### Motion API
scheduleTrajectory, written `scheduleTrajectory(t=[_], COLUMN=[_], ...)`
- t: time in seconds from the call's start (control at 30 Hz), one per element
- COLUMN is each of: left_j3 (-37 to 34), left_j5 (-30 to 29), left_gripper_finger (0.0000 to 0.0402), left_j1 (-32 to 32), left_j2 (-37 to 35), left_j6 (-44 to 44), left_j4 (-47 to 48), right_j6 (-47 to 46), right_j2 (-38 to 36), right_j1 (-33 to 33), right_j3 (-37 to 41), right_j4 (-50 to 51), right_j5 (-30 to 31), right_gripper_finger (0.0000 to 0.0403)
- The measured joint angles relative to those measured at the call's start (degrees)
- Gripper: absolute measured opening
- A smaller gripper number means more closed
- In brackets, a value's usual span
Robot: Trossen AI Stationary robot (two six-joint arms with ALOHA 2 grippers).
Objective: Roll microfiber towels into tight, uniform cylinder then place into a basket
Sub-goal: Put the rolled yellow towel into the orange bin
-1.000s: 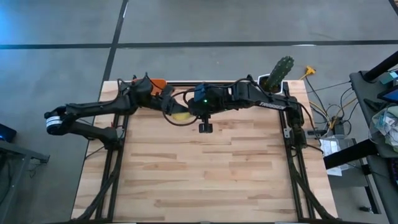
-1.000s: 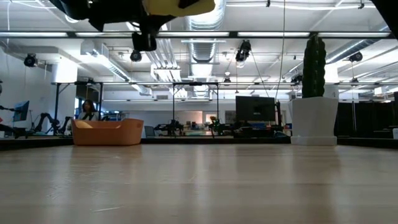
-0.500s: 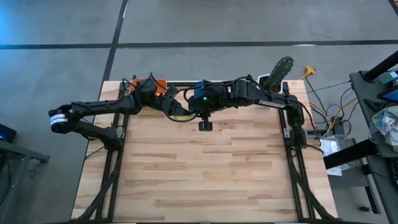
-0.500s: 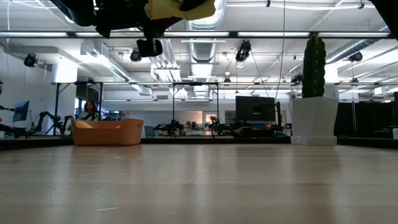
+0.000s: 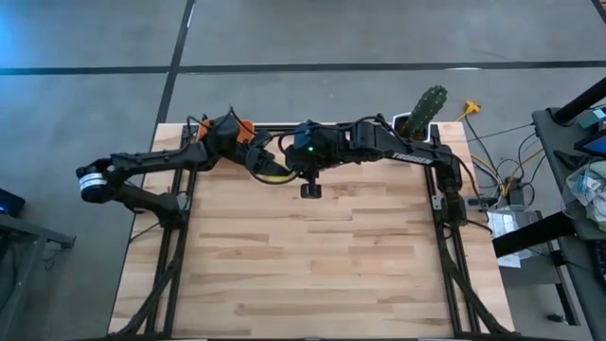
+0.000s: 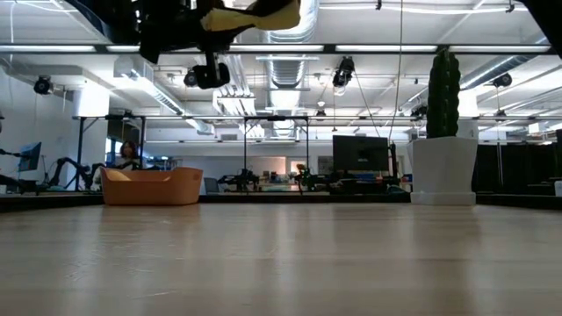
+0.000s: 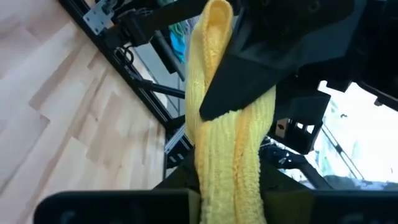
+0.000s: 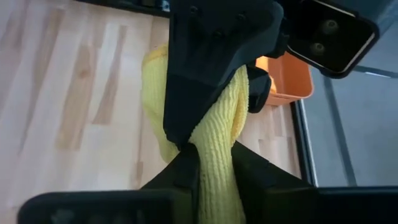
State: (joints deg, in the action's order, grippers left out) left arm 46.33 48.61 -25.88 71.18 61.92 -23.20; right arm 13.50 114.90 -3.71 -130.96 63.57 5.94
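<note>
High view: both arms meet above the far edge of the wooden counter (image 5: 312,265), lifted clear of its surface. The left end effector (image 5: 268,167) and the right end effector (image 5: 294,165) come together on the yellow towel (image 5: 276,174), which is bunched into a thick hanging fold between them. In the left wrist view the left fingers (image 7: 155,202) are pressed together on the lower part of the yellow towel (image 7: 217,155), while the other arm's dark finger clamps it higher up. In the right wrist view the right fingers (image 8: 186,171) pinch the same towel (image 8: 217,143), with the left arm's fingers closed on it just beyond. The basket (image 5: 239,126) sits at the far left corner of the counter, partly under the left arm; from the low view it (image 6: 151,186) stands on the counter with the towel (image 6: 255,13) held well above it. A cactus (image 5: 426,109) in a white pot (image 6: 443,171) stands at the far right corner.
</note>
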Motion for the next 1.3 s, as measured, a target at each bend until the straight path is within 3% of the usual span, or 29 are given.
scheduleTrajectory(t=[0.27, 0.4, 0.77, 0.87, 1.13, 1.3], left_j3=[0.08, 0.13, 2.24, 3.41, 5.11, 3.8], left_j5=[6.73, 11.06, 10.66, 5.83, -17.22, -21.12], left_gripper_finger=[0.0017, 0.0017, 0.0017, 0.0017, 0.0017, 0.0017], left_j1=[-7.59, -11.95, -28.11, -32.02, -36.19, -38.97], left_j2=[-0.08, -0.15, -0.42, -0.14, -0.13, 1.79], left_j6=[-9.09, -18.54, -48.36, -59.32, -86.94, -94.59], left_j4=[1.86, 11.2, 32.06, 39.28, 49.11, 50.17], right_j6=[-0.02, -1.0, -8.07, -9.71, -12.69, -13.55], right_j2=[0.14, 0.21, -0.03, -0.05, -0.12, -0.12], right_j1=[-0.22, -0.37, -1.28, -1.22, -1.22, -1.19], right_j3=[0.01, 0.16, 0.13, 0.11, 0.09, 0.07], right_j4=[0.26, 1.55, 8.19, 8.64, 8.7, 8.76], right_j5=[1.13, 0.83, 1.94, 2.0, 2.04, 1.73], right_gripper_finger=[0.0104, 0.0131, 0.0188, 0.0191, 0.0191, 0.0191])
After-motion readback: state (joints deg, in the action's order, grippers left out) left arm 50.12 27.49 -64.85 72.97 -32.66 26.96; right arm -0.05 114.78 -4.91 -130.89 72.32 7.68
